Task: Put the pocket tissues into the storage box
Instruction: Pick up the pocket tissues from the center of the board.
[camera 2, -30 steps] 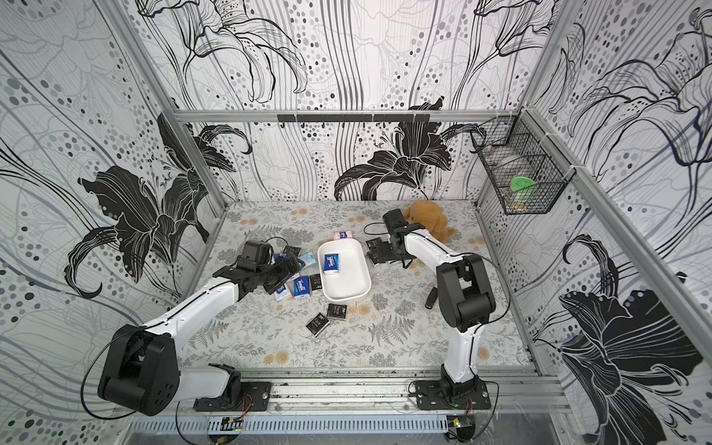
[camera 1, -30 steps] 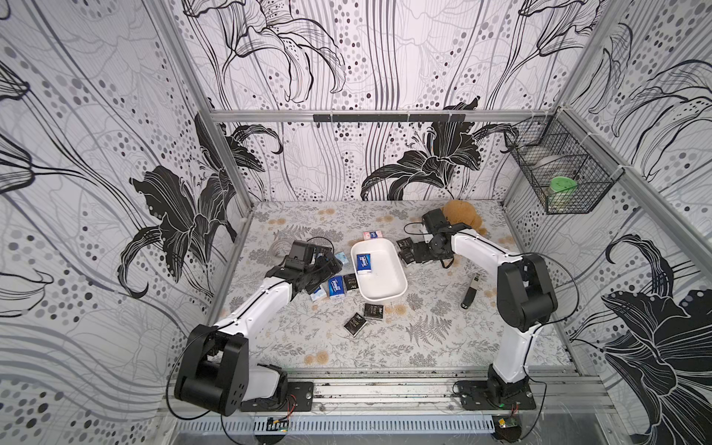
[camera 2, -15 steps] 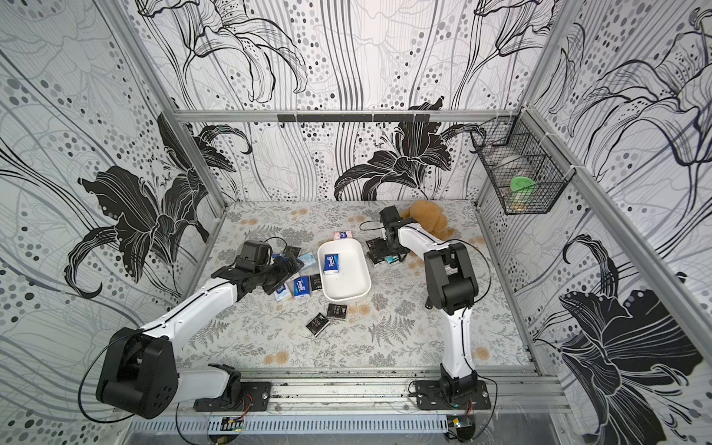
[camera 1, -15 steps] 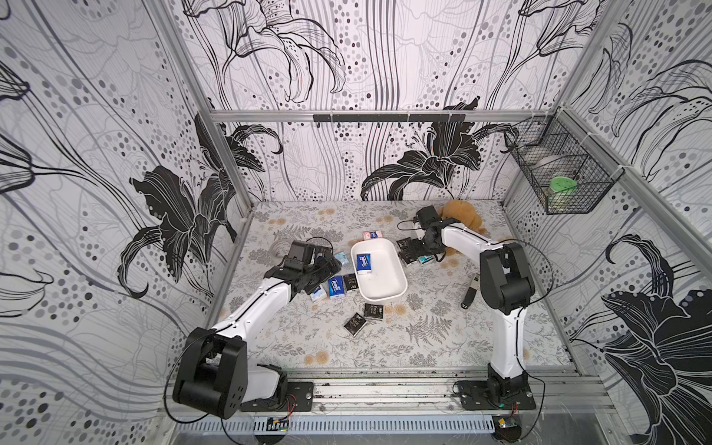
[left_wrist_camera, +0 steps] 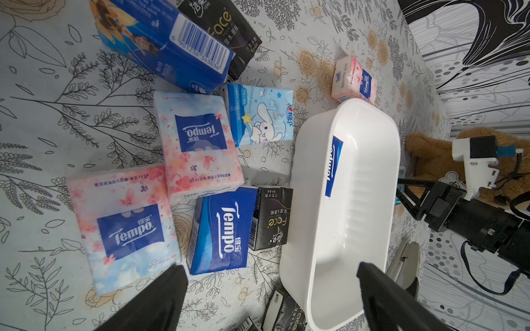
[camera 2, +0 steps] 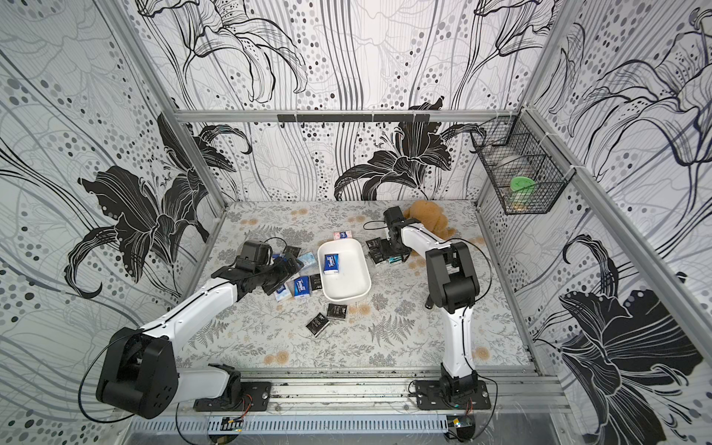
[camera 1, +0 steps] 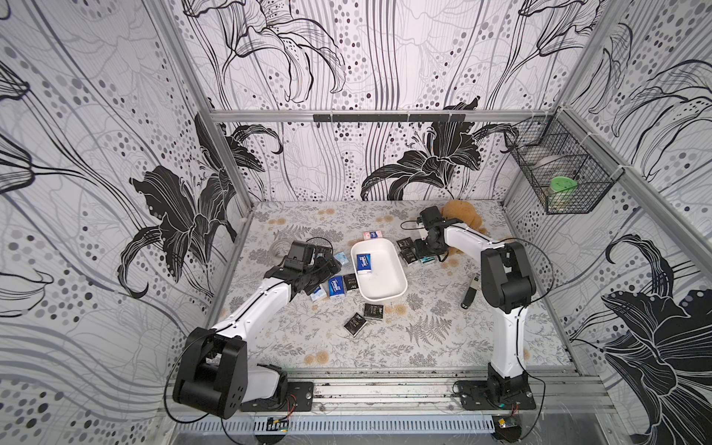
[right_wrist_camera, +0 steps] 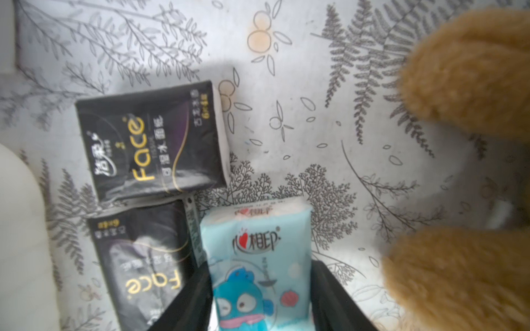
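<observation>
Right wrist, right hand [right_wrist_camera: 258, 266] astride light blue packet [right_wrist_camera: 255, 229], grip unclear, plush toy [right_wrist_camera: 464, 71] beside, left hand [left_wrist_camera: 271, 268] wide

A brown plush toy [camera 1: 462, 215] lies near the far edge of the floral table mat [camera 1: 385, 339] in both top views, and both wrist views catch its fur. Higher than the toy, a black wire basket [camera 1: 578, 200] hangs on the side wall, holding a green-lidded container [camera 1: 563, 184]. Nearer the camera than the toy lies a slim black stick [camera 1: 469, 294]. Well across the mat from the toy sits a pale ring [camera 1: 278, 246]. A black hook rail [camera 1: 389, 118] crosses the back wall above the toy.
</observation>
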Action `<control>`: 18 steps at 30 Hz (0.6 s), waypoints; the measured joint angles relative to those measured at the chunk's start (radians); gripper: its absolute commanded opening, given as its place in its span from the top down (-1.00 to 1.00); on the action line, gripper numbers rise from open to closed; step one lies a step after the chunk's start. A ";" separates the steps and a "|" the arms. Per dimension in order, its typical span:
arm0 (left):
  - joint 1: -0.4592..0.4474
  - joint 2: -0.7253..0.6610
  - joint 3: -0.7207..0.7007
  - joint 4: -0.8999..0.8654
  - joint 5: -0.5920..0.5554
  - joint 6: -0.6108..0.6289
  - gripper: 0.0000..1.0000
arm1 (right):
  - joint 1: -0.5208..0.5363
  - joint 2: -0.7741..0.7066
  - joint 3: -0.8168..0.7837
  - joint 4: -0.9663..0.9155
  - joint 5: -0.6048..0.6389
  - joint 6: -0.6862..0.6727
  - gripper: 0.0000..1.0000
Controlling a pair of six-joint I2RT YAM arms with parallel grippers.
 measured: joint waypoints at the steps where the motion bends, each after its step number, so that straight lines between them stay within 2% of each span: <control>1: 0.000 0.000 0.000 0.000 0.000 0.000 -0.95 | 0.000 0.000 -0.004 0.000 0.000 0.001 -0.33; 4: 0.000 0.000 -0.001 0.000 0.000 0.000 -0.95 | 0.000 0.000 -0.013 0.001 0.000 -0.002 -0.30; 10: 0.000 0.000 -0.011 0.000 0.000 -0.004 -0.95 | 0.000 0.003 -0.015 0.002 0.000 0.003 0.04; 18: 0.047 -0.018 -0.011 -0.001 -0.019 -0.003 -0.95 | 0.000 -0.084 -0.097 0.008 0.000 0.063 0.08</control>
